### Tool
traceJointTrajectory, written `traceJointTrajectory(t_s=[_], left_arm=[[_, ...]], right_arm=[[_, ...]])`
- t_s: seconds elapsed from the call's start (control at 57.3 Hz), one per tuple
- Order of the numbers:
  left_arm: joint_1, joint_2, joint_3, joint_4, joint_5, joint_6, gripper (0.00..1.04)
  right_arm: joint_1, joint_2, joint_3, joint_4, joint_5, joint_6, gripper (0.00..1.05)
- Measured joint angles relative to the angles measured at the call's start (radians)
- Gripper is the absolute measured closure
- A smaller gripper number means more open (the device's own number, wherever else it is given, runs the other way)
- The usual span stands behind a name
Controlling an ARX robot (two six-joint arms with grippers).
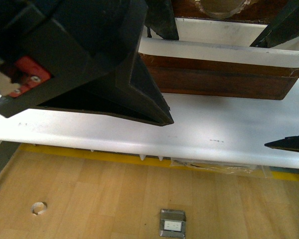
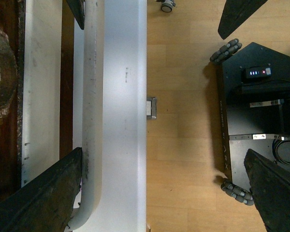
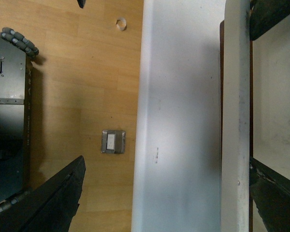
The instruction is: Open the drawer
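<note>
The drawer's dark brown front (image 1: 219,82) faces me above the white table (image 1: 189,132), with the long white bar handle (image 1: 224,52) across it and the half-round notch (image 1: 222,7) in its top edge. My left gripper (image 1: 157,64) is open around the handle's left part: one finger (image 2: 38,193) is behind the handle (image 2: 93,121), the other (image 2: 275,193) is out over the floor. My right gripper (image 1: 286,84) is open around the handle's right part (image 3: 237,121): one finger (image 3: 275,193) is behind the bar, the other (image 3: 43,203) is over the floor. Neither is closed on the bar.
The white table's front edge (image 2: 140,145) overhangs a wooden floor with a metal socket plate (image 1: 172,223) and a round hole (image 1: 39,207). A yellow line (image 1: 65,151) runs under the table edge. The robot's black wheeled base (image 2: 261,96) stands on the floor.
</note>
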Motion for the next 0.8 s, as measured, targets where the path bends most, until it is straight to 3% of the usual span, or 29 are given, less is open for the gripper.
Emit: traceJointTrajectory(t_s=[0.262,0.471,0.593,0.802], left_arm=[[0.002,-0.058,-0.056,0.125,-0.005,-0.028,0.06],[0.062,-0.18,-0.135,0.365,0.005,-0.141,0.06],[0.111,-0.285,-0.226,0.515,0.002,-0.226,0.06],[0.253,-0.467,-0.453,0.902,-0.167,-0.449,0.06]], right_arm=[[-0.014,-0.035,-0.016,0.024,-0.031,0.006,0.09],[-0.118,-0.124,-0.05,0.116,-0.162,0.086,0.09],[-0.188,-0.206,-0.106,0.247,-0.236,0.217,0.09],[-0.3,-0.369,-0.263,0.52,-0.292,0.501,0.09]])
